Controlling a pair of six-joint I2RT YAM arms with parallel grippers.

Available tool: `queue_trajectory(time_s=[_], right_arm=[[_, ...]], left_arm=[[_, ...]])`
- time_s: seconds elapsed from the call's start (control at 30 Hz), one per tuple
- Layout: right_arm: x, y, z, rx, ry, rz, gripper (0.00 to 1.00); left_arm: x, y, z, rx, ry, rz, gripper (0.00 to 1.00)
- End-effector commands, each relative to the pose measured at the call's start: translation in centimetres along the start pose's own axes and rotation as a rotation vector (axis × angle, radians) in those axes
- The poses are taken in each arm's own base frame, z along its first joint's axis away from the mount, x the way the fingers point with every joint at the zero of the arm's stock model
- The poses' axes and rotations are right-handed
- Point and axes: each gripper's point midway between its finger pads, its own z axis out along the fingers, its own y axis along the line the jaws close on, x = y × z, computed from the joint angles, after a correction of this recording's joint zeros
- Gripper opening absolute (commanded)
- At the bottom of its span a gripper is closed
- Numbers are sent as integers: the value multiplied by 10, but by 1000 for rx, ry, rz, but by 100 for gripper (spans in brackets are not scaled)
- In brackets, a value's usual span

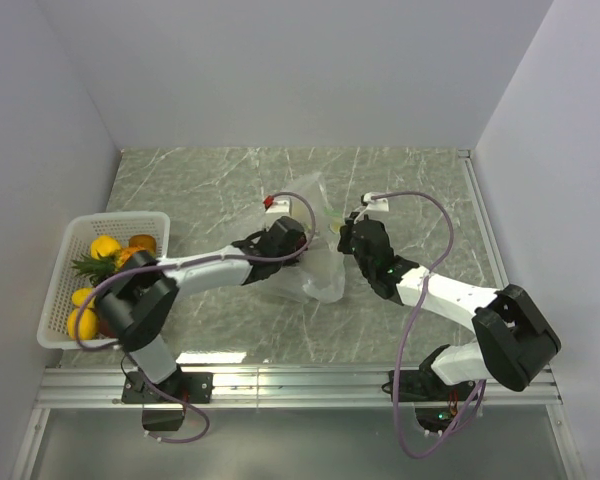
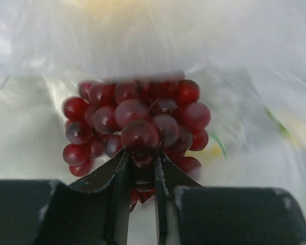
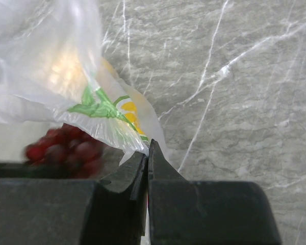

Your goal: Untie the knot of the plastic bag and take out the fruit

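Note:
The clear plastic bag [image 1: 323, 283] lies in the middle of the table with its mouth open; no knot shows. My left gripper [image 1: 287, 243] reaches into the bag. In the left wrist view it [image 2: 142, 159] is shut on the lower part of the dark red-purple grape bunch [image 2: 137, 122], inside the plastic [image 2: 41, 51]. My right gripper [image 1: 354, 234] is shut on the bag's edge [image 3: 107, 127], jaws [image 3: 148, 150] pressed together on the film. The grapes [image 3: 66, 149] show blurred under the bag. The pineapple [image 1: 93, 264], a brownish-orange fruit [image 1: 143, 243] and a yellow fruit [image 1: 80, 322] lie in the basket.
The white basket [image 1: 120, 216] stands at the table's left edge against the left wall. White walls close the table at the back and both sides. A metal rail [image 1: 300, 385] runs along the near edge. The bag carries a green and yellow print [image 3: 99, 104].

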Motion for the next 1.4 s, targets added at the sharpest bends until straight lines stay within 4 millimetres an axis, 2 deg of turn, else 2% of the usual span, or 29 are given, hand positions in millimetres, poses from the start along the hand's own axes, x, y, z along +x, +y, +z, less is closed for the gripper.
queue_trajectory(time_s=[0.0,0.03,0.07,0.13,0.17,0.23,0.27,0.3,0.4,0.53,0.57,0.6,0.67,0.7,0.73,0.77,0.8,0.9,1.0,1.13,1.17,1.23,1.27,1.37], right_arm=[[-29,-1,4,46,-66,4,0],[-30,0,4,48,-67,0,0],[-32,0,5,50,-69,-2,0],[-30,0,6,56,-60,-3,0],[-31,0,7,58,-59,-5,0],[-25,1,7,48,-43,-6,0],[-22,1,7,46,-36,-8,0],[-19,4,7,36,-29,-10,0],[-6,10,8,26,10,-33,0],[14,22,2,-1,55,-56,0],[16,20,0,0,59,-55,0],[18,22,-2,-7,60,-51,0],[15,22,-11,-28,42,-44,0],[13,21,-15,-38,34,-52,0],[4,24,-20,-58,4,-42,0],[11,20,-23,-59,11,-56,0],[10,19,-26,-63,2,-66,0],[24,18,-30,-79,21,-69,0],[40,13,-27,-57,60,-47,0],[34,10,-20,-5,54,-56,0],[32,9,-18,8,53,-64,0],[26,7,-13,45,41,-74,0],[23,5,-12,55,35,-82,0],[11,3,-9,74,9,-80,0]], left_arm=[[-37,-37,-44,239,-98,28,13],[-27,-39,-50,287,-75,51,13],[-36,-42,-65,336,-102,72,13],[-32,-48,-80,426,-109,116,13],[-43,-51,-96,476,-150,115,13],[-46,-57,-113,568,-193,146,13],[-58,-58,-129,606,-241,142,13],[-59,-58,-135,629,-258,150,13],[-82,-62,-154,668,-352,157,13],[-109,-54,-146,565,-418,111,12],[-107,-47,-132,502,-395,98,12],[-122,-43,-129,440,-421,75,11],[-120,-36,-110,348,-384,56,10],[-126,-34,-107,310,-384,35,8],[-128,-33,-105,303,-382,8,7],[-130,-34,-104,305,-381,-10,7],[-135,-36,-106,322,-403,-41,7],[-147,-40,-112,368,-438,-159,8],[-152,-60,-119,473,-414,-164,8],[-143,-87,-137,638,-360,-76,8],[-136,-97,-147,718,-330,-36,8],[-127,-102,-154,768,-298,31,8],[-114,-104,-159,811,-248,74,8],[-91,-99,-165,845,-184,155,8]])
